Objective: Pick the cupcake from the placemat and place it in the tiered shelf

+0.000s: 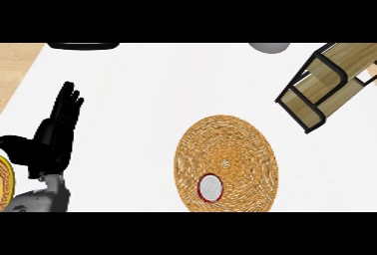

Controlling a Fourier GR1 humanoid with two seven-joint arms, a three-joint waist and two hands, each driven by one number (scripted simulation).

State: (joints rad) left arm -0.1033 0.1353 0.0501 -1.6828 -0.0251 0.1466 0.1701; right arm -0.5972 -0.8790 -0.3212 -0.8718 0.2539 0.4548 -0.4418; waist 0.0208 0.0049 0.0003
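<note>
A round woven straw placemat (pixel 226 149) lies on the white counter, right of centre. Near its lower edge sits the cupcake (pixel 210 187), seen from above as a white-grey top with a dark red rim. The tiered shelf (pixel 327 82), wooden boards in a black frame, stands at the upper right and is partly cut off by the view's edge. My left hand (pixel 55 132) rests open at the left, fingers straight and pointing up, well away from the cupcake. No right hand shows.
A grey rounded object (pixel 269 47) sits at the top edge, and a dark flat object (pixel 83 45) at the top left. An orange patterned item (pixel 5 182) peeks in at the left edge. Wood surface (pixel 15 62) borders the counter's left.
</note>
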